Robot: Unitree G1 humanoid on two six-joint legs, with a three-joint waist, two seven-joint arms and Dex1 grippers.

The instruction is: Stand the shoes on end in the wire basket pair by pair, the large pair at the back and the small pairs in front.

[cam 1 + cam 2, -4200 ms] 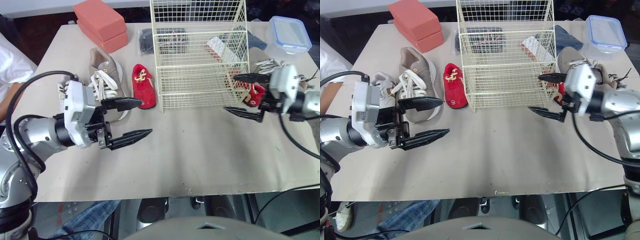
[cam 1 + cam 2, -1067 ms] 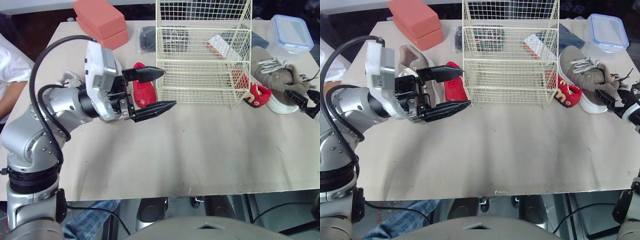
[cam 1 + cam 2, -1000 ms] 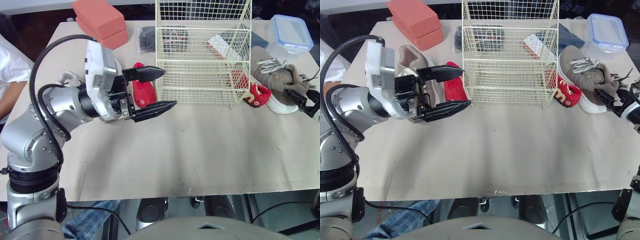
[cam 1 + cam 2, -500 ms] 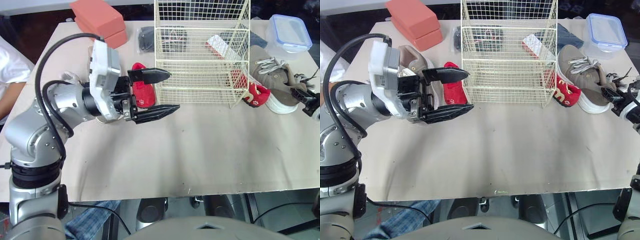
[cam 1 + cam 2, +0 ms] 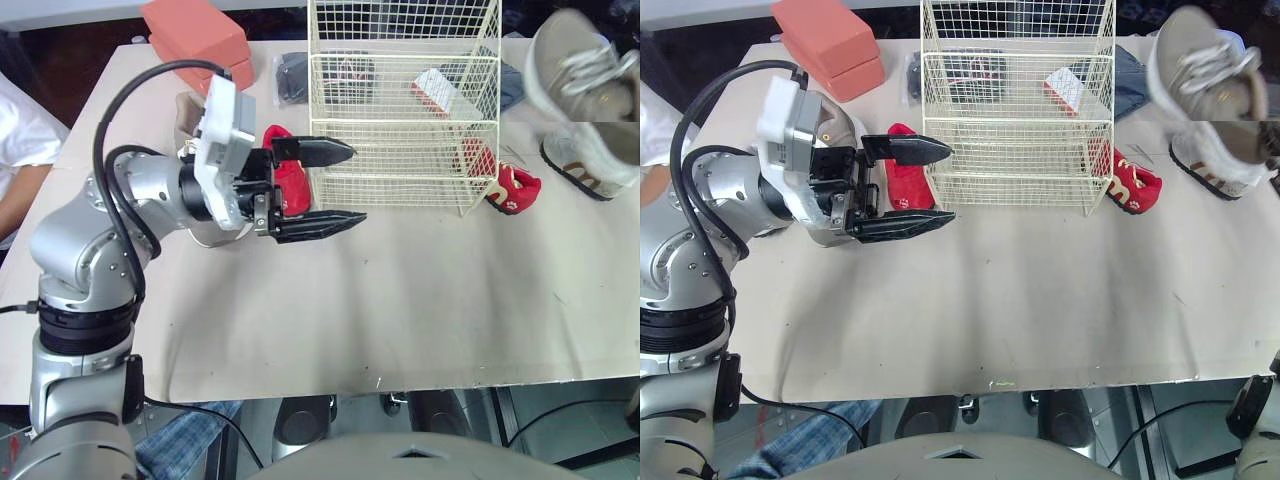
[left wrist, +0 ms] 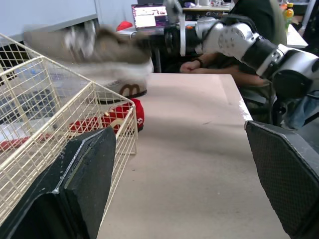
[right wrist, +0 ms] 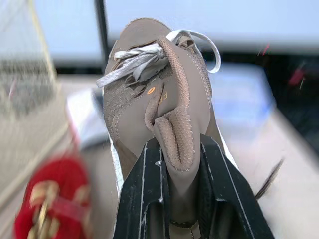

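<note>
Checked table (image 5: 400, 300): beige top, all items on its far half.

Found basket (image 5: 400, 110) upright at back centre, open top.

Noted two pink blocks (image 5: 195, 40) stacked at the back left corner, well apart from the basket.

Found tan shoe (image 7: 159, 114) off the table, in the air just beside the basket's right side, above the spot where it lay. Long axis in line with the fingers that hold it: toe away from the wrist and toward the basket and the table's back, heel at the fingers, laces up, sole down.

Found second tan shoe (image 5: 186, 108) on the table left of the basket, mostly hidden behind the left arm; heading cannot be told.

Left gripper (image 5: 355, 184): spread wide, holding nothing, over the table at the basket's front left corner, fingers aimed to the robot's right.

Right gripper (image 7: 178, 142): clamped on the tan shoe at the heel collar, one finger on each side.

Red shoe (image 5: 285, 175): flat on the table beside the basket's left wall, partly behind the left gripper, long axis front to back.

Other red shoe (image 5: 515, 190): flat at the basket's front right corner, below the raised tan shoe.

Against half a second earlier: tan shoe then flat on the table with the right gripper at its heel, now raised. Left gripper edged nearer the basket. Basket and red shoes unmoved
</note>
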